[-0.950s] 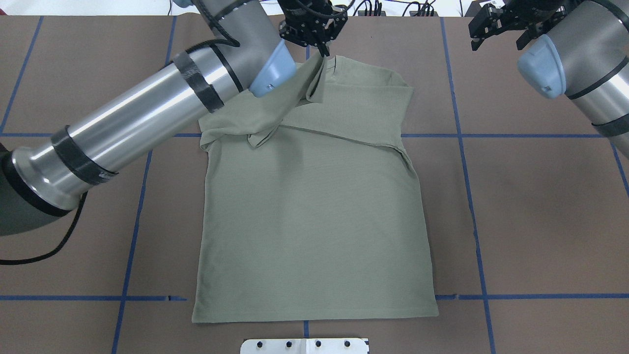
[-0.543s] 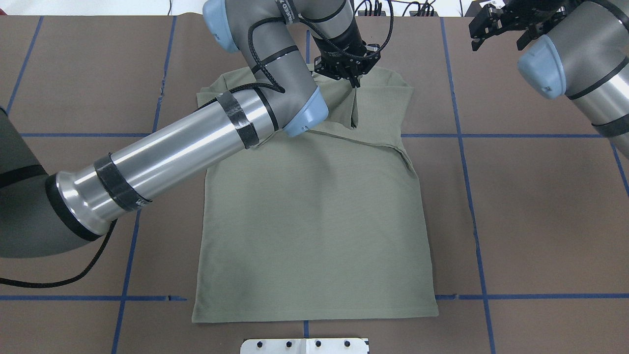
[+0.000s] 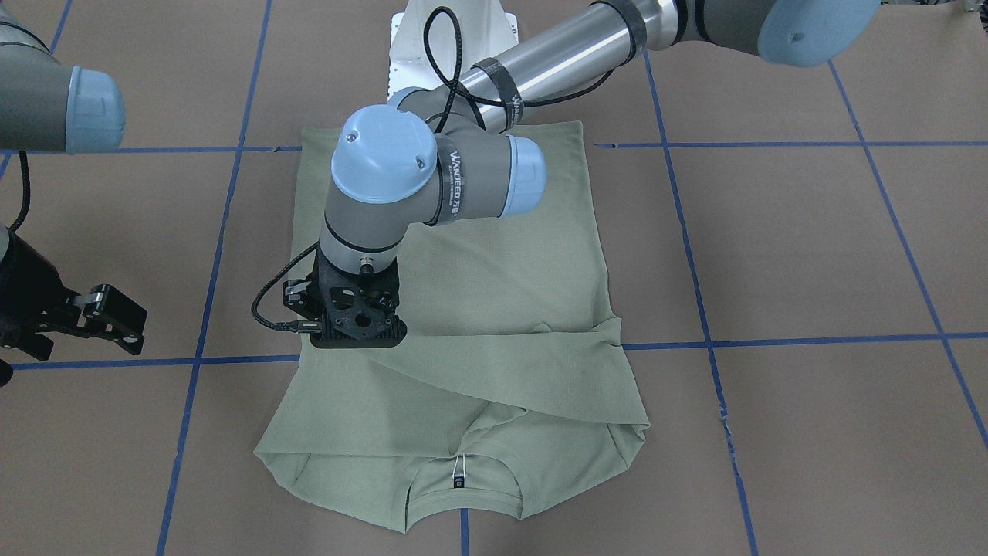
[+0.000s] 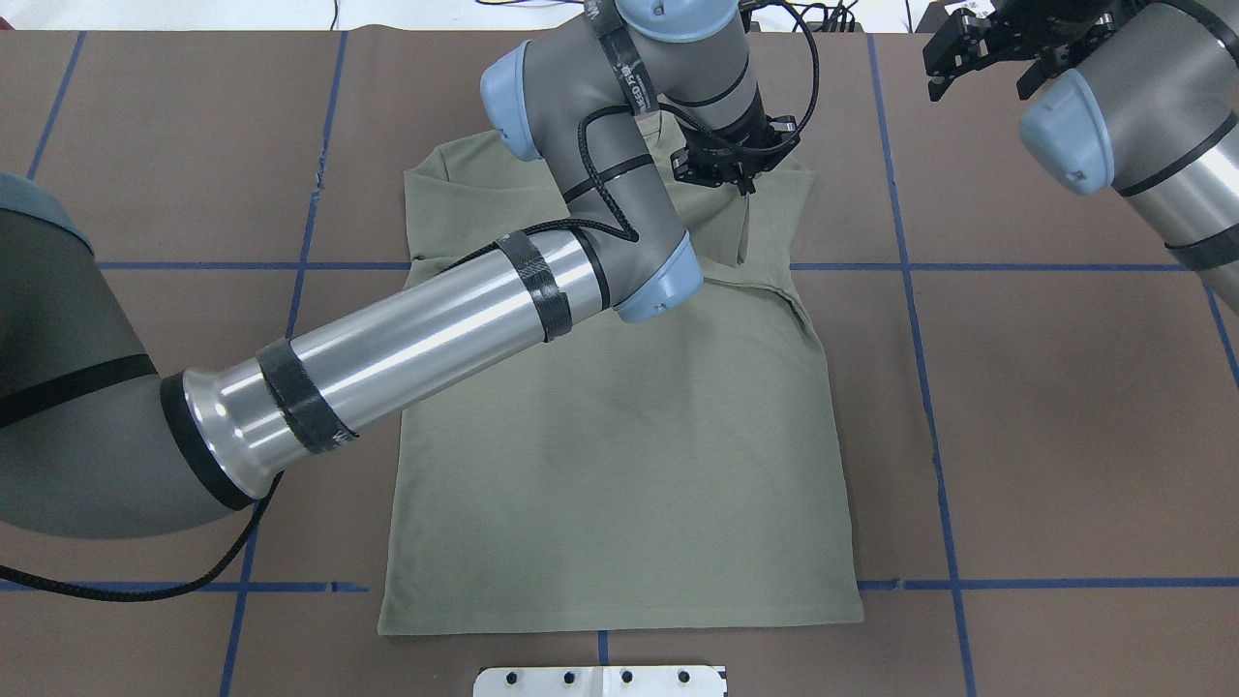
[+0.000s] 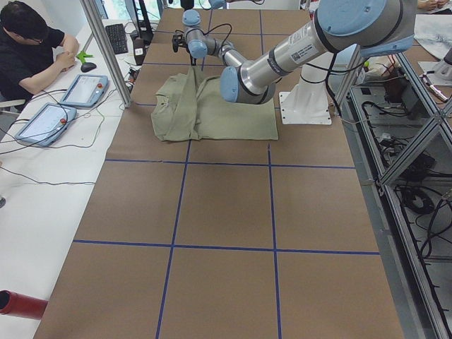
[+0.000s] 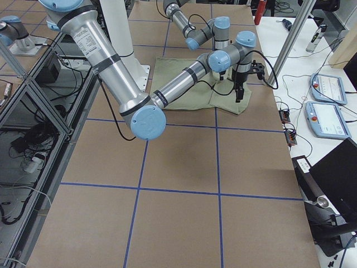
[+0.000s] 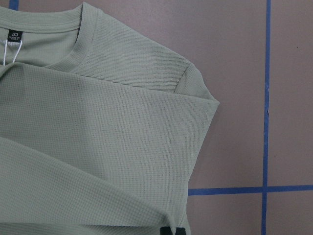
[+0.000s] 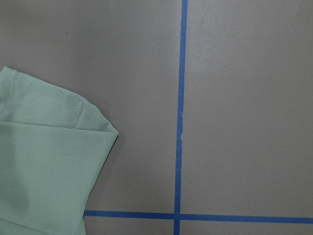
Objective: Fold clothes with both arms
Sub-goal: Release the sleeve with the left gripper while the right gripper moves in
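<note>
Shirt (image 4: 619, 465) lies flat at centre of the overhead view, hem at bottom, collar at top. Left arm (image 4: 416, 348) crosses it from the left edge. Sleeve (image 4: 721, 227) is folded across the chest, cuff pinched by left gripper (image 4: 743, 184) at the shirt's upper right. Risk: letting go too high, or pulling past the shoulder edge, so the sleeve bunches or hangs off. Right gripper (image 3: 131, 330) is at the top right corner, jaws apart, empty.

Two grey-and-silver jointed arms (image 4: 416, 329), light-blue joint caps (image 4: 658, 286), black cables (image 4: 126, 593), black tape bands (image 4: 537, 286)
</note>
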